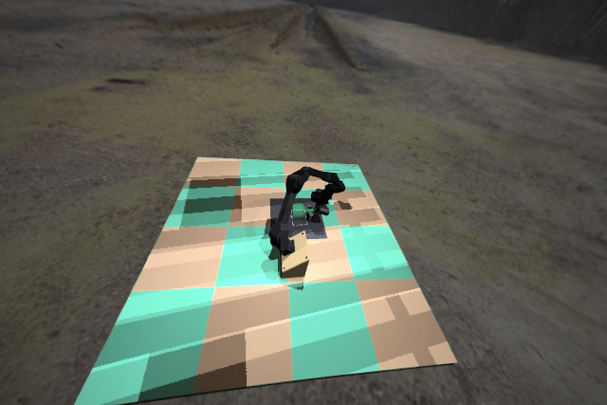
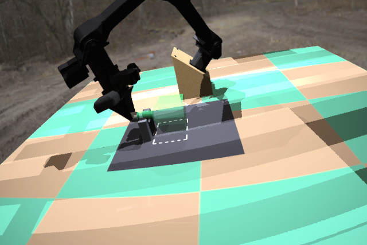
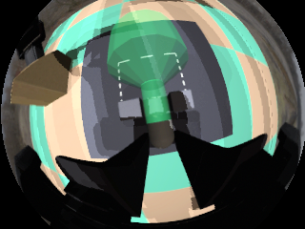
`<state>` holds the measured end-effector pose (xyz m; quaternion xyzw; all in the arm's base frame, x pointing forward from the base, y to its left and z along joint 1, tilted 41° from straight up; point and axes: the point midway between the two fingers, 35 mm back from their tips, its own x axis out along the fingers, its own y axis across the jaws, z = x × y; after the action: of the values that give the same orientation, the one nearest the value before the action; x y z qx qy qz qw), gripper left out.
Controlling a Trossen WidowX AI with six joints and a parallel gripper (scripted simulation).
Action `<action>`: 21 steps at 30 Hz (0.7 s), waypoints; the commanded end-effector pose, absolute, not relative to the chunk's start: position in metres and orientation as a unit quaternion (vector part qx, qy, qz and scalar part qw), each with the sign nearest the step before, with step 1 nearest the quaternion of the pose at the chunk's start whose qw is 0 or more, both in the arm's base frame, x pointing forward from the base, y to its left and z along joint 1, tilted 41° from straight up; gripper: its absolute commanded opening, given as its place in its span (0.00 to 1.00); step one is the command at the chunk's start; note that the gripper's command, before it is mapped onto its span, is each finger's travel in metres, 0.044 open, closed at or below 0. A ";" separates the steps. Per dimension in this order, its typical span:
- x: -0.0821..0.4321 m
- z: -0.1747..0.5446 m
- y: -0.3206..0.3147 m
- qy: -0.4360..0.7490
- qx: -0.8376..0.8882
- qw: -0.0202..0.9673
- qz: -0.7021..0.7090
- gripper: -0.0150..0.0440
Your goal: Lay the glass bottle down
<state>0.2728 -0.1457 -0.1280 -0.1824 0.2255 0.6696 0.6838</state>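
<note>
Item one: a translucent green glass bottle (image 1: 298, 211) (image 2: 168, 115) (image 3: 148, 57), lying on its side, near level, body toward the middle of the mat. Its neck passes between the uprights of a grey U-shaped rest (image 2: 144, 131) (image 3: 130, 109); whether it bears on the bottom of the U, I cannot tell. The body overlaps the white dashed rectangular outline (image 1: 300, 225) (image 2: 170, 142) (image 3: 119, 81) in my views; I cannot tell whether it touches down.

Item two: my black parallel-jaw gripper (image 1: 319, 210) (image 2: 135, 116) (image 3: 160, 135), closed on the bottle at the brownish tip of its neck, just beyond the rest.

Item three: a dark grey rectangular mat (image 1: 319, 232) (image 2: 213, 147) (image 3: 210, 95), bearing rest and outline.

Item four: my black jointed arm (image 1: 286, 207) (image 2: 124, 8), arched above the mat from a tan, slope-topped block (image 1: 294, 263) (image 2: 189, 82) (image 3: 40, 81).

Item five: a mint-and-peach checkered surface (image 1: 323, 317) (image 2: 252, 206) (image 3: 167, 181), beneath mat and block, crossed by shadows.
</note>
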 end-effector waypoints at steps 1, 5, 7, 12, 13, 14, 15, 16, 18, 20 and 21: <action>0.273 -0.127 -0.143 0.225 -0.180 0.684 0.670 0.44; 0.273 -0.128 -0.142 0.225 -0.182 0.684 0.670 0.44; 0.273 -0.128 -0.142 0.225 -0.183 0.684 0.669 0.44; 0.273 -0.128 -0.141 0.226 -0.186 0.684 0.669 0.44; 0.273 -0.128 -0.141 0.226 -0.187 0.684 0.668 0.44; 0.272 -0.129 -0.141 0.226 -0.188 0.683 0.668 0.44; 0.272 -0.129 -0.141 0.226 -0.189 0.683 0.668 0.44; 0.272 -0.129 -0.141 0.226 -0.189 0.683 0.668 0.44; 0.272 -0.129 -0.140 0.226 -0.191 0.683 0.668 0.44; 0.272 -0.129 -0.140 0.226 -0.192 0.683 0.667 0.44; 0.272 -0.129 -0.140 0.226 -0.193 0.683 0.667 0.44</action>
<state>0.2730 -0.1440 -0.1303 -0.1967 0.2267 0.6656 0.6832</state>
